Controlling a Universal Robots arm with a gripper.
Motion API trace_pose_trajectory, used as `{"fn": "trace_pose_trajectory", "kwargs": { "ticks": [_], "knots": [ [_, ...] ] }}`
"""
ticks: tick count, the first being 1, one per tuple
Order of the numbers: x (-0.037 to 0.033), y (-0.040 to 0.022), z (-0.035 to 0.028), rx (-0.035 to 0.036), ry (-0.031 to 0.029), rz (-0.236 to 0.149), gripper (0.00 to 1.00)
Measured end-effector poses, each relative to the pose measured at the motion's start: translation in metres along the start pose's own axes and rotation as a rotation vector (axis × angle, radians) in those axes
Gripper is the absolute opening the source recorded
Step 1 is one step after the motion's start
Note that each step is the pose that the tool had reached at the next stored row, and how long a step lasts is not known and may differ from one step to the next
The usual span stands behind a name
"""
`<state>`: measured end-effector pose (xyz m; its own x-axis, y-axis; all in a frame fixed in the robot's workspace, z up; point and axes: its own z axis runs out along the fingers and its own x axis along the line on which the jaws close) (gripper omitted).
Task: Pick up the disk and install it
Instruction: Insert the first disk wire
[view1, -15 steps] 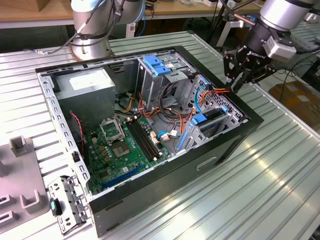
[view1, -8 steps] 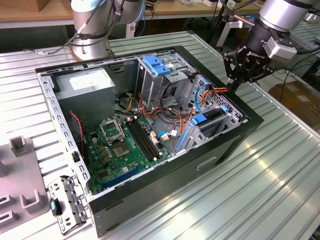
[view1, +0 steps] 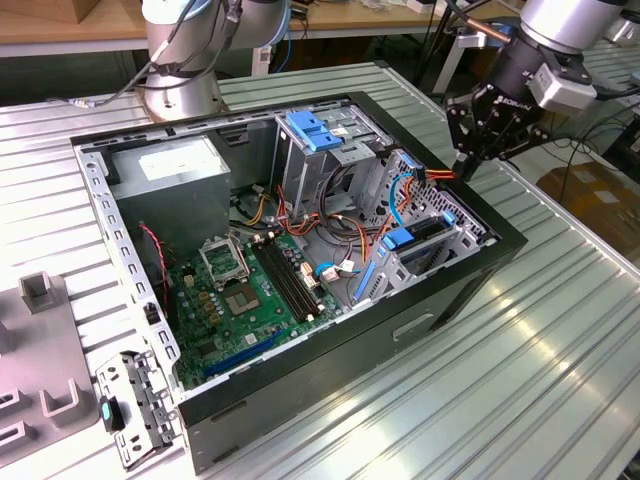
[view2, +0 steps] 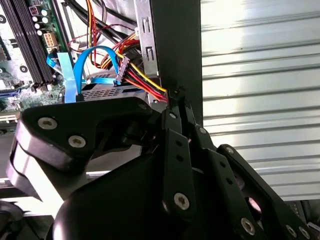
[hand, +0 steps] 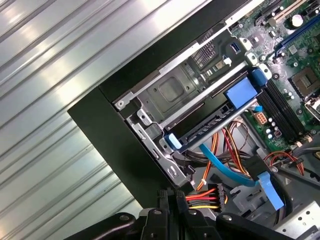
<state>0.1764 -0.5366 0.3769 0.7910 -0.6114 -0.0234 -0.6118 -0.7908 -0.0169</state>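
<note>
The open computer case (view1: 330, 385) lies on its side on a ribbed metal table (view1: 545, 385), taking up the middle of the exterior view. The arm comes in from that view's upper right. Its gripper (view1: 467, 168) hangs over the case's wall on the exterior view's right, just above the drive cage (view1: 440, 240). In both wrist views the black fingers (view2: 176, 125) (hand: 162, 210) are drawn together with barely a slit between them, and no part of the disk is between them. A bundle of red, yellow and black wires (view1: 440, 176) (view2: 145, 82) (hand: 200, 196) runs right up to the fingertips (whether they pinch it or it merely passes behind them cannot be told). The disk (hand: 205, 131) is inside the metal cage, seen edge-on as a dark slab with a blue rail end showing at the cage mouth. In the second wrist view its dark speckled face (view2: 102, 92) lies just under a looping flat blue cable (view2: 80, 65). In the exterior view the green motherboard (view1: 240, 290) fills the case floor at centre left, a grey box with a white sticker (view1: 175, 170) sits in the upper left corner of the case, and a blue plastic latch plate (view1: 315, 130) tops the upper bay at the top centre. A small metal bracket (view1: 135, 405) lies on the table at the lower left, just outside the case
</note>
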Motion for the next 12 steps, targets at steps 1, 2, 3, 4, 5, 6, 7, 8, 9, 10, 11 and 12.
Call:
{"fn": "trace_pose_trajectory", "kwargs": {
  "ticks": [1, 2, 3, 4, 5, 6, 7, 8, 9, 10, 11, 12],
  "knots": [
    [-0.0004, 0.0003, 0.0000, 0.0002, 0.0003, 0.011, 0.17],
    [-0.0006, 0.0003, -0.0001, 0.0004, 0.0005, 0.020, 0.17],
    [-0.0008, 0.0005, 0.0000, 0.0007, 0.0007, 0.032, 0.17],
    [-0.0008, 0.0006, -0.0001, 0.0007, 0.0007, 0.035, 0.17],
    [-0.0008, 0.0005, 0.0000, 0.0008, 0.0007, 0.035, 0.17],
    [-0.0008, 0.0005, 0.0000, 0.0007, 0.0007, 0.035, 0.17],
    [-0.0008, 0.0005, -0.0001, 0.0007, 0.0007, 0.035, 0.17],
    [-0.0008, 0.0005, -0.0001, 0.0007, 0.0007, 0.035, 0.17],
    [-0.0008, 0.0005, 0.0000, 0.0008, 0.0007, 0.035, 0.17],
    [-0.0008, 0.0005, 0.0000, 0.0008, 0.0007, 0.035, 0.17],
    [-0.0008, 0.0005, -0.0001, 0.0007, 0.0007, 0.035, 0.17],
    [-0.0008, 0.0005, 0.0000, 0.0007, 0.0007, 0.035, 0.17]
  ]
}}
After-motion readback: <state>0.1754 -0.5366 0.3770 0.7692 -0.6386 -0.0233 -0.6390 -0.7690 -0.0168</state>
